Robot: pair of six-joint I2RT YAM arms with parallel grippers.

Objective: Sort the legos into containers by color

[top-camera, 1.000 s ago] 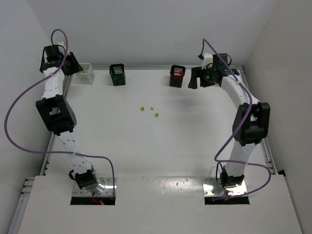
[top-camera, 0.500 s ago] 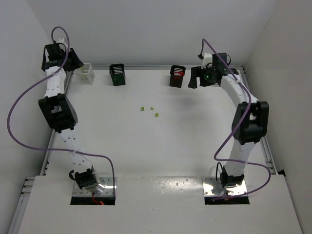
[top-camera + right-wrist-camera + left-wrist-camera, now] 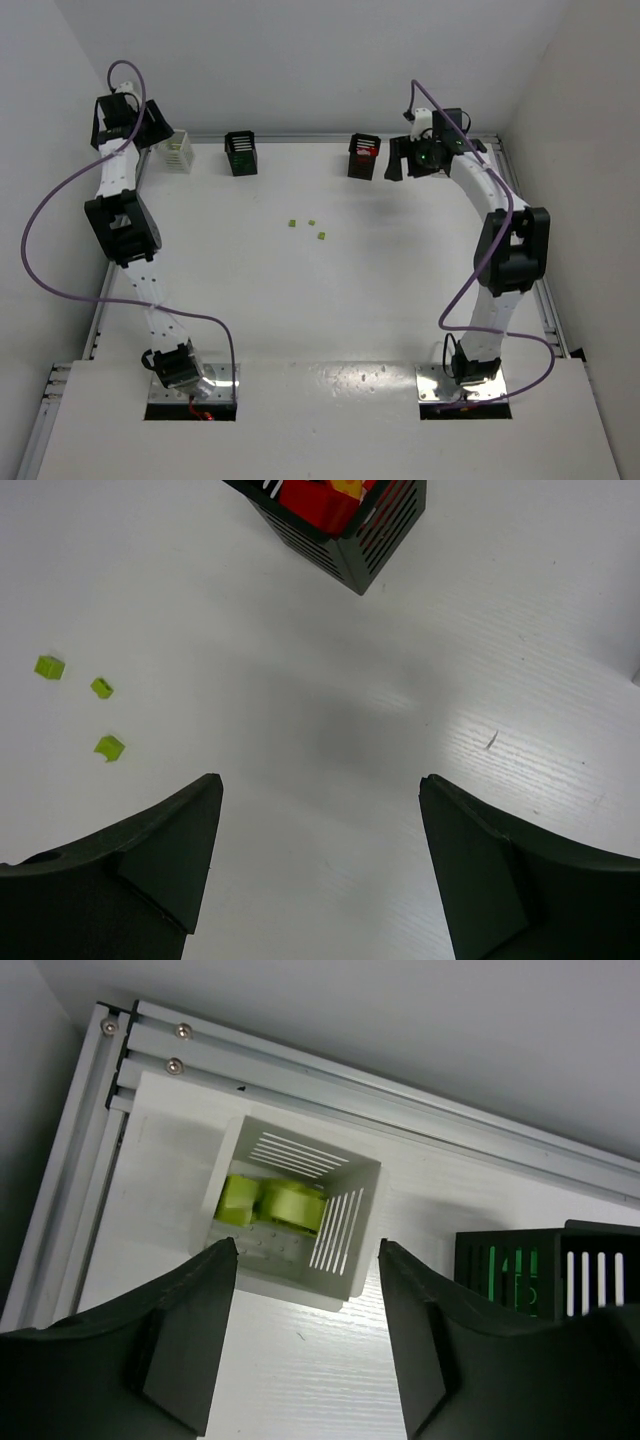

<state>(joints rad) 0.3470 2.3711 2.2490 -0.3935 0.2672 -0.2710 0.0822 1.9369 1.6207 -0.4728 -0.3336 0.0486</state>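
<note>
Now: loose yellow-green legos (image 3: pixel 311 228) lie mid-table, nearer your right gripper (image 3: pixel 320 782), wide and empty, than your left gripper (image 3: pixel 307 1250), part-open and empty above the white bin (image 3: pixel 296 1150).

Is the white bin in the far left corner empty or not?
Not empty: the white bin holds yellow-green bricks on its floor.

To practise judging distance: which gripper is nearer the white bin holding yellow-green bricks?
Left. The left gripper hovers directly above that white bin; the right gripper is far across the table, near the black bin holding red bricks.
</note>
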